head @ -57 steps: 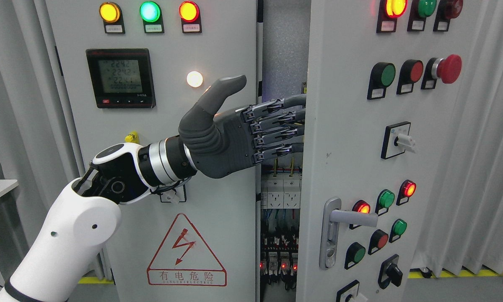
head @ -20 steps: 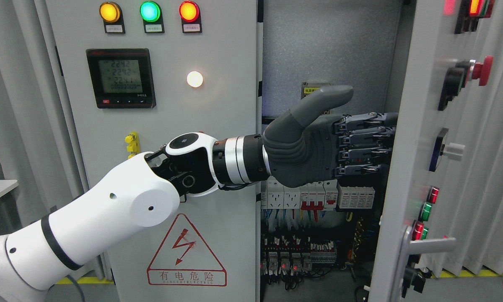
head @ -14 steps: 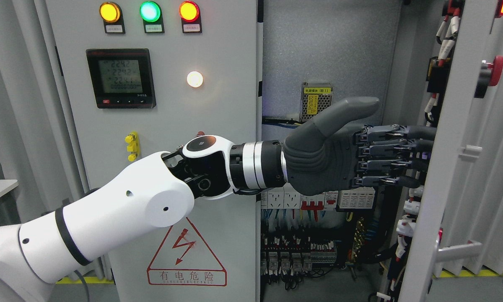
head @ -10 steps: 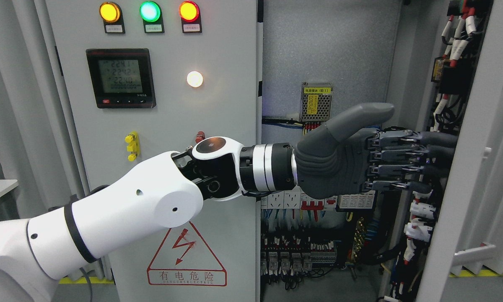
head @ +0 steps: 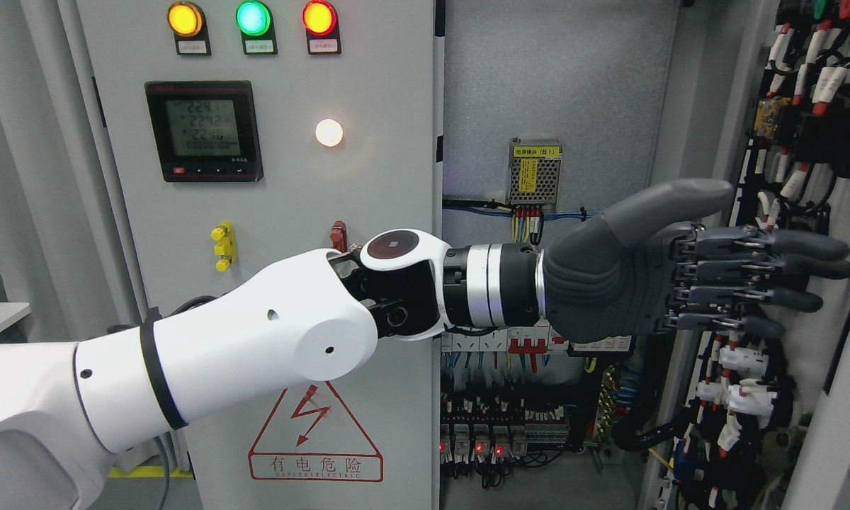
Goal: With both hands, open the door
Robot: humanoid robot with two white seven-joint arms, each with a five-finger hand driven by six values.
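Note:
The cabinet's right door (head: 846,368) stands swung far open at the picture's right. Its inner face shows, covered with wired switch backs (head: 807,134). My left arm (head: 255,354) reaches across from the lower left. My left hand (head: 758,273) is flat, with straight fingers (head: 793,244) pointing right over the door's inner face and the thumb raised. It grasps nothing. I cannot tell whether the fingertips touch the door. My right hand is out of view.
The left cabinet door (head: 269,212) is closed; it carries three lamps, a meter (head: 203,131) and a red warning triangle (head: 315,435). Inside the cabinet are a power supply (head: 536,173), breakers (head: 510,347) and wiring. Grey curtains hang at the left.
The right door has swung steadily further open to the right, so its front face and handle have left view. My left hand followed it rightward, arm stretching out.

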